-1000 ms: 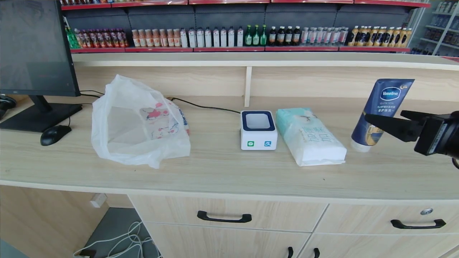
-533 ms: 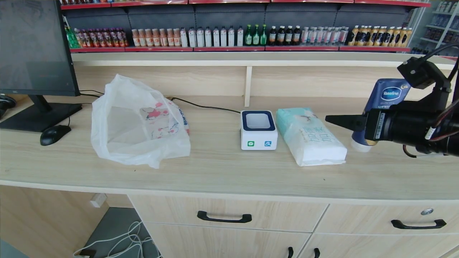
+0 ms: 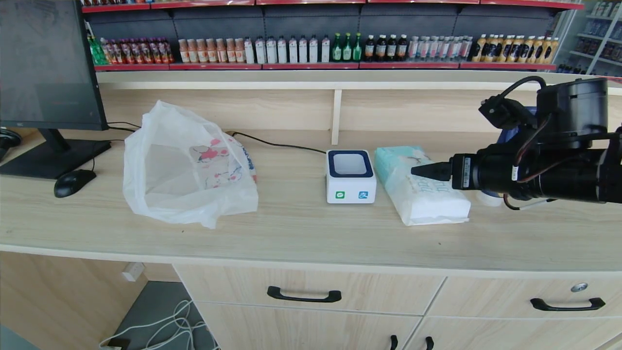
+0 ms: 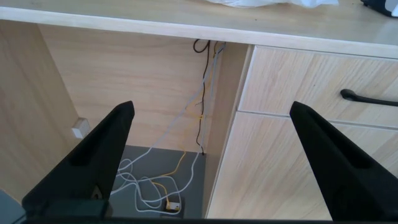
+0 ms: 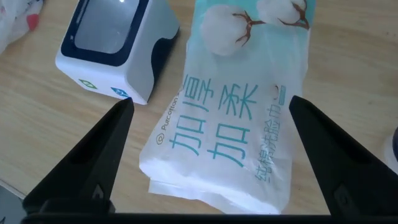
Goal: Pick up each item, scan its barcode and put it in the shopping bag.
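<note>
Arms | right fingers spread, empty, level over tissue pack | left fingers spread, empty, low before drawer

Lotion tube: right of the scanner, almost wholly hidden behind the right arm; just its white cap and a blue sliver show.
Tissue pack: just right of the scanner; the right gripper covers a strip of its top face.
Shopping bag: left of the scanner; pink and blue print shows dimly at the plastic, whether the bag's own or that of something inside unclear.
Monitor: far left of the scanner, cut by the frame's edge.
Shelf bottles: behind the scanner, too small to tell apart.
</note>
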Motion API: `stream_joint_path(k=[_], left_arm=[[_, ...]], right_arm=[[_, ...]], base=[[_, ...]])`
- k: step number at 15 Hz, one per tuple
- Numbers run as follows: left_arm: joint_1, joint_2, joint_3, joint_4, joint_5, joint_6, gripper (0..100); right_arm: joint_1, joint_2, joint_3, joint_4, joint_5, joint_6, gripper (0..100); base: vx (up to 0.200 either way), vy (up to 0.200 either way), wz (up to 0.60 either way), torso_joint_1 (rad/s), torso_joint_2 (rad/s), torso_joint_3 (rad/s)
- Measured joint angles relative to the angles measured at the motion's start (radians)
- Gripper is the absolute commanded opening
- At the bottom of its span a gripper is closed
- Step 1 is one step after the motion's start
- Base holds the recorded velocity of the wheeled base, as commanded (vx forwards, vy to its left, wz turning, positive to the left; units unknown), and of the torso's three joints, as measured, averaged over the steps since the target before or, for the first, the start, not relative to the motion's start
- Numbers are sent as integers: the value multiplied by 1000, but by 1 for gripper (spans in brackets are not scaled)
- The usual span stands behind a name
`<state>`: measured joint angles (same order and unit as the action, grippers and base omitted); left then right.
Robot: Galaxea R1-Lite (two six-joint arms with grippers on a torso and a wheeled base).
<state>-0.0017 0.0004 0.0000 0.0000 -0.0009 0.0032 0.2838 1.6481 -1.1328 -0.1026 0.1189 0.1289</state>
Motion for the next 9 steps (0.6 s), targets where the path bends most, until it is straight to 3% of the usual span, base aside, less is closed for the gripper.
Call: stream_joint_path(k=[5, 9], left_arm=[[0, 0, 0, 0, 0, 0, 100], [0, 0, 0, 0, -1, 0, 100]], right_arm=[[-3, 67, -107, 146, -3, -4, 100], [-6, 111, -178, 169, -16, -61, 100]], base=[[0, 0, 0, 0, 0, 0], [0, 0, 0, 0, 0, 0]])
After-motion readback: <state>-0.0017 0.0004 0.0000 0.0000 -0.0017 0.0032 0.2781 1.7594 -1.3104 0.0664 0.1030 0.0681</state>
